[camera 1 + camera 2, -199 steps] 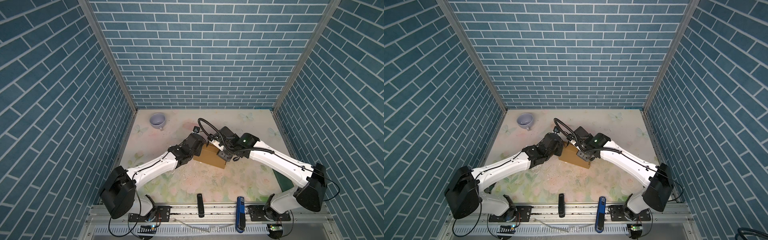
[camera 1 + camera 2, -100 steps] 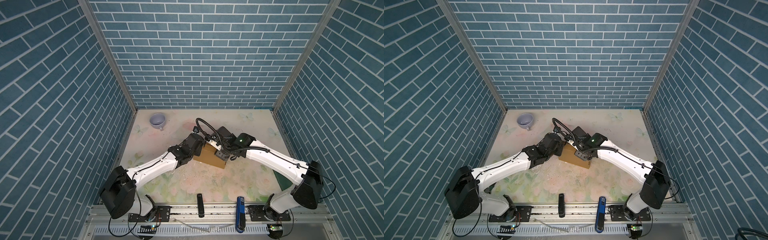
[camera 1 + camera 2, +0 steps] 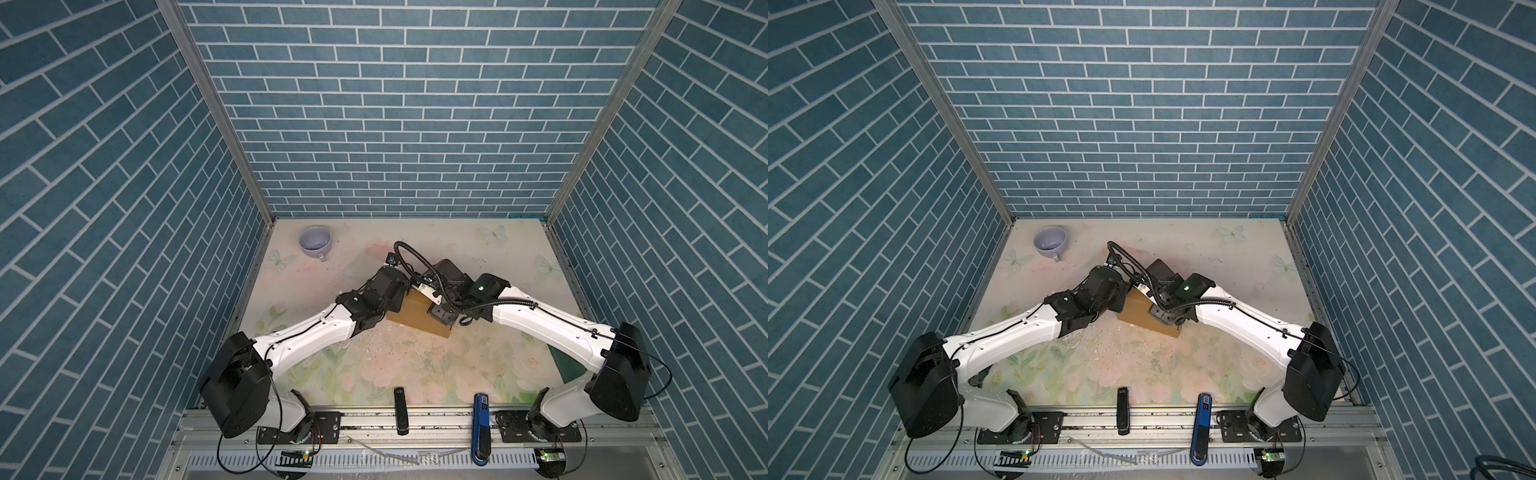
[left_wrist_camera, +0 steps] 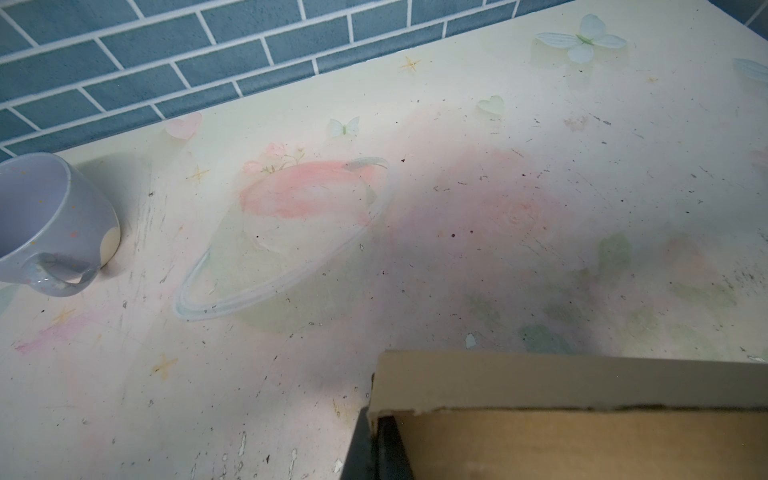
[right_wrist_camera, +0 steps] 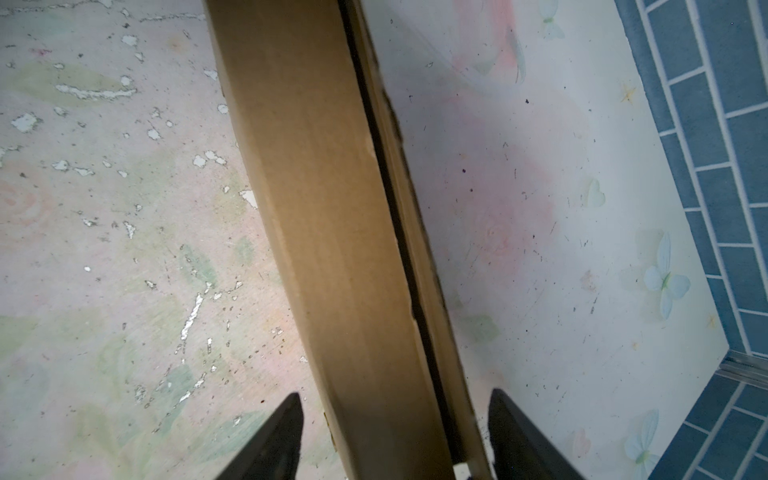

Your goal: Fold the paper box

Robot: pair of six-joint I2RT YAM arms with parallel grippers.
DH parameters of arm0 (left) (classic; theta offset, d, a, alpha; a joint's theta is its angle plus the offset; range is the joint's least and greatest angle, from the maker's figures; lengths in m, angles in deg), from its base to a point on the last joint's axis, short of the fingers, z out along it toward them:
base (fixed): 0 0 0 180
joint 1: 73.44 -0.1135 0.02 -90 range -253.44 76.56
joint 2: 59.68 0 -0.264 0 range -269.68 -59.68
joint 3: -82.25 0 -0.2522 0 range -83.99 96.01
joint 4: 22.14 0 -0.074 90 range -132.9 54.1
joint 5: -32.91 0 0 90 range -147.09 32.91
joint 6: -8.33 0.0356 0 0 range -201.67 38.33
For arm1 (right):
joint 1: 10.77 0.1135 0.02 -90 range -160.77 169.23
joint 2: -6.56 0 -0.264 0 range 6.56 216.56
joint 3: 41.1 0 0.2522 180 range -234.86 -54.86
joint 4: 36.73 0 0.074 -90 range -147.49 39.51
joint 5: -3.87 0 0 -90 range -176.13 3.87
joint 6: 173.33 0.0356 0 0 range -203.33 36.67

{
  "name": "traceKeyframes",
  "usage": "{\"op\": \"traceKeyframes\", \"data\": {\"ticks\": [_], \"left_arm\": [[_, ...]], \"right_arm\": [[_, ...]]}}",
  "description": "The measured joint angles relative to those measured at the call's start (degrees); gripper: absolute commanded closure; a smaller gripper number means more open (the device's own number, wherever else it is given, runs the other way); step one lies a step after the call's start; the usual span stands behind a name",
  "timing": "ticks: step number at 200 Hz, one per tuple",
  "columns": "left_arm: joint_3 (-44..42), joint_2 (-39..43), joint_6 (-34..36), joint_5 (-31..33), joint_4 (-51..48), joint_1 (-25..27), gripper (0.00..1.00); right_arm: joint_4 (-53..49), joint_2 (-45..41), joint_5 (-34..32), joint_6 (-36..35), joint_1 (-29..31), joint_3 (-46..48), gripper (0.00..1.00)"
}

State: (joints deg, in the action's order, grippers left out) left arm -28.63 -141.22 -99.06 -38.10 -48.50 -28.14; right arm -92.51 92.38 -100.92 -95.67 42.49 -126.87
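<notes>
1. Nearest, a black oblong object (image 3: 400, 415) lies across the front rail (image 3: 440, 419) at 6 o'clock of the table (image 3: 374, 374). A blue oblong object (image 3: 481, 428) lies at 5 o'clock. I cannot tell what either is.
2. The paper box (image 3: 415, 318) sits at the table's centre, between the wrists of the two arms. Its tan face shows in both top views.
3. The right gripper (image 5: 395, 399) reaches in from 4 o'clock with its jaws wide apart, one finger on each side of the box's narrow side. A sliver of table shows between each finger and the cardboard, so it grips nothing.
4. The left gripper (image 4: 376, 444) comes in from 8 o'clock. Its jaws are pressed together at a corner of the box, pinching the end of a wall.
5. Farthest, at 11 o'clock near the back wall (image 3: 395, 124), a lavender mug (image 3: 316, 243) stands well apart from the box, with its handle toward the near side.
</notes>
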Motion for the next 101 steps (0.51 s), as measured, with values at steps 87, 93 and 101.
{"op": "traceKeyframes", "data": {"ticks": [87,93,101], "left_arm": [[0.00,0.00,-0.37,0.00,-0.11,0.00,1.00],[0.00,0.00,-0.42,-0.02,-0.11,0.00,1.00],[0.00,0.00,-0.44,-0.02,-0.11,0.00,1.00]], "right_arm": [[4.28,-2.80,0.00,0.57,0.00,3.76,0.48],[4.72,-3.08,0.07,0.55,0.00,4.13,0.49],[5.27,-3.48,0.17,0.61,0.02,4.66,0.51]]}}
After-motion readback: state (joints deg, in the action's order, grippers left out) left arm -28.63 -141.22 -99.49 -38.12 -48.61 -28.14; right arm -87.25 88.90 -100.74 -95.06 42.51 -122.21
